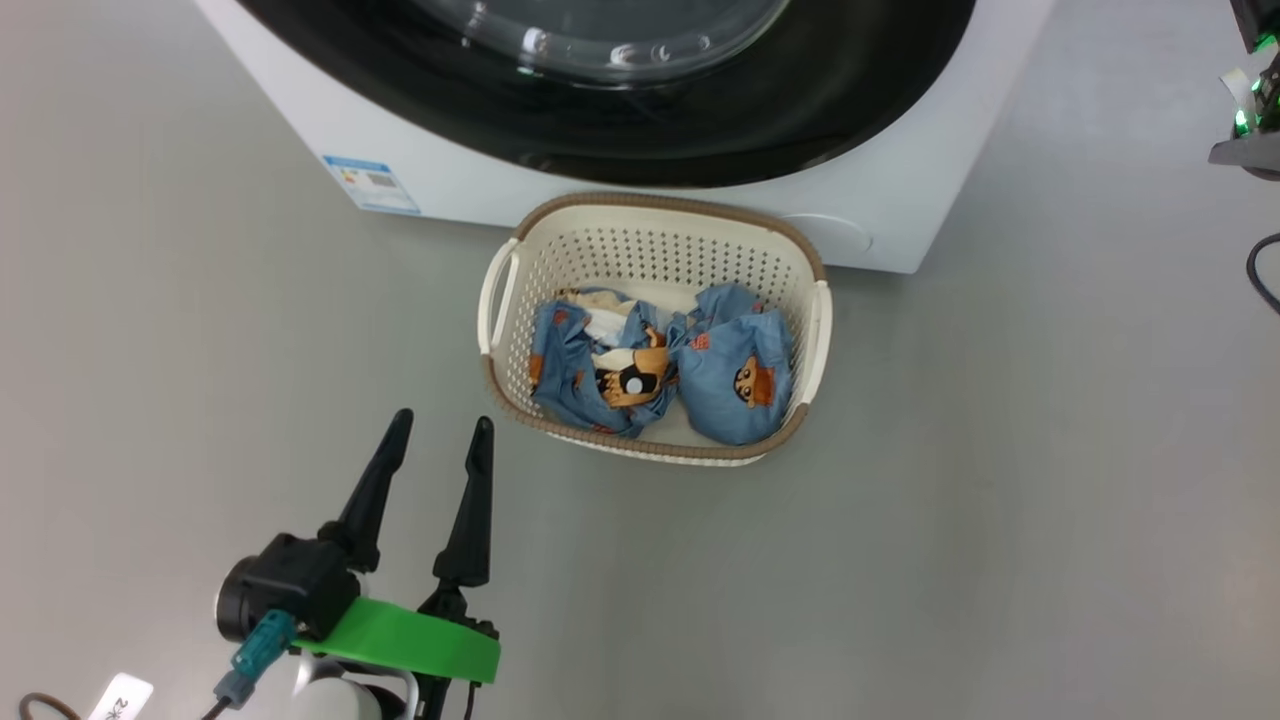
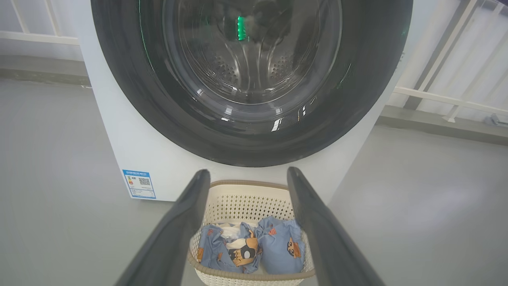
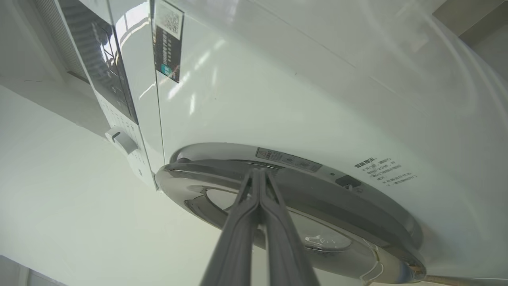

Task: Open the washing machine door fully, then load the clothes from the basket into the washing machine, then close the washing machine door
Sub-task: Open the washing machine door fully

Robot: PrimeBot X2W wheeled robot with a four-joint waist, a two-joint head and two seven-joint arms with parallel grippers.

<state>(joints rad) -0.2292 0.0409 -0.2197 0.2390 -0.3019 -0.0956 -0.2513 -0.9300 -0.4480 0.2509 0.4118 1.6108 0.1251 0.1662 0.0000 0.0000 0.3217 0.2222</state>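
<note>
L gripper [image 1: 441, 420] is held well above the floor [image 1: 1000, 520] w/ both long dark fingers spread wide, nothing btwn them, aimed at the machine. Prob. parked ready for the pick while the other arm deals w/ the door.

R gripper [image 3: 258, 171] has its two fingers pressed flat together into one thin wedge, holding nothing. Its tips are at the edge of the washing machine door [image 2: 158, 119]; touching or just short, can't tell. A slim closed tip suits slipping behind the rim to pull, so my read is step 1, door opening, not yet done.

That door looks shut in the left wrist view: wide glossy black ring, bulging clear glass centre, perforated steel drum seen through it. Front of the washing machine [image 2: 115, 131] is smooth hard white, w/ a small blue label [image 2: 139, 184] low down.

Basket sits on the floor just in front of the machine, below the door, so the carry is short. It's cream plastic, rounded rect., dotted w/ holes, brown woven-look rim, side handles. Inside lie the clothes [image 1: 740, 375]: two soft crumpled light-blue bundles w/ cartoon prints, some white cloth among them.
</note>
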